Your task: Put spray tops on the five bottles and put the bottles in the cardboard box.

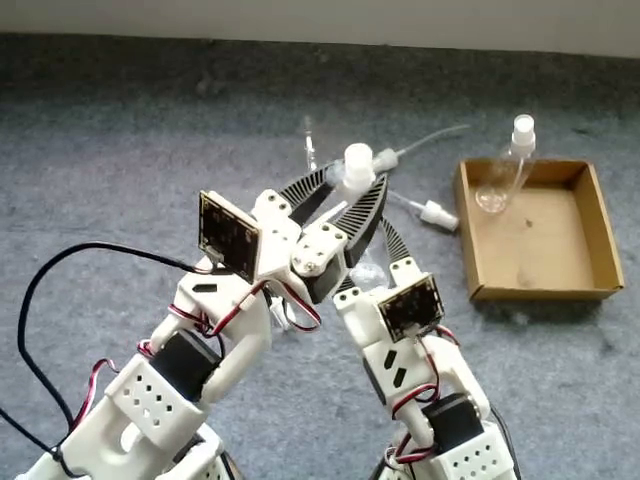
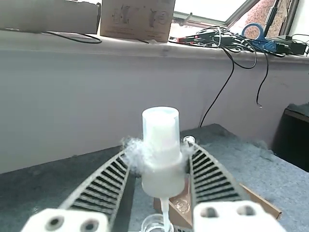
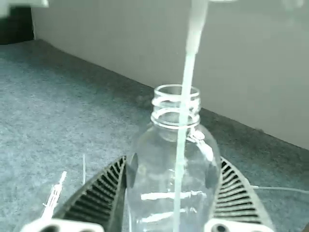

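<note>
The left gripper (image 2: 159,149) was closed on a white top (image 2: 161,126). Its ribbed fingers (image 2: 104,186) pressed the top's collar from both sides and held it upright, with wisps of lint clinging round it. The top's tube (image 3: 186,92) hung straight down through the open neck of a clear bottle (image 3: 164,193), while the collar itself sat above the neck, not yet seated on it. The right gripper (image 3: 174,166) was clamped round that bottle's body, one finger on each side, and the bottle stood upright between them. From above, the two grippers met near the middle of the grey carpet (image 1: 120,150), the left one over the right. The open box (image 1: 545,292) lay flat on the carpet on the right arm's side, apart from both grippers. Inside it stood a second bottle (image 1: 497,185) with its top already fitted, upright near the box's far left corner. A loose top (image 1: 437,213) with its tube lay on the carpet between the grippers and the box, just beside the box's left wall. What looked like another loose top (image 1: 386,158) lay just past the held one, its tube trailing off toward the box. A thin spare tube (image 1: 310,145) lay beyond the left gripper.
</note>
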### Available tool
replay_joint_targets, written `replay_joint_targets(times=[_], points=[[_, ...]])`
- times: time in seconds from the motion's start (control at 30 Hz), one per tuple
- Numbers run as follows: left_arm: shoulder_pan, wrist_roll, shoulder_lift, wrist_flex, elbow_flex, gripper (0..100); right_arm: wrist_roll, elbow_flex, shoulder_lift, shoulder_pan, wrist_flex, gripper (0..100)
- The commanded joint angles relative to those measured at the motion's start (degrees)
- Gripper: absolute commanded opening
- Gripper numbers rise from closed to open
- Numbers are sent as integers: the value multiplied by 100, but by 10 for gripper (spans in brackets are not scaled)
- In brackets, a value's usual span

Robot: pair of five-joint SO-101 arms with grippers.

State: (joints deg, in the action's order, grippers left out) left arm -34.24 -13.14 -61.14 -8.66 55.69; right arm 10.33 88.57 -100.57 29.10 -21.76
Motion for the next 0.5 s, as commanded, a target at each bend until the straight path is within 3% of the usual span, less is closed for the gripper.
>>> replay_joint_targets(times=[0.0,0.23,0.47], points=[[-110,-26,13,97,-48,5,-35,-40,-576,-101,-13,166],[-119,-26,13,97,-48,5,-70,198,-488,-1455,-4,166],[-84,-26,13,97,-48,5,-70,365,-488,-1543,-22,166]])
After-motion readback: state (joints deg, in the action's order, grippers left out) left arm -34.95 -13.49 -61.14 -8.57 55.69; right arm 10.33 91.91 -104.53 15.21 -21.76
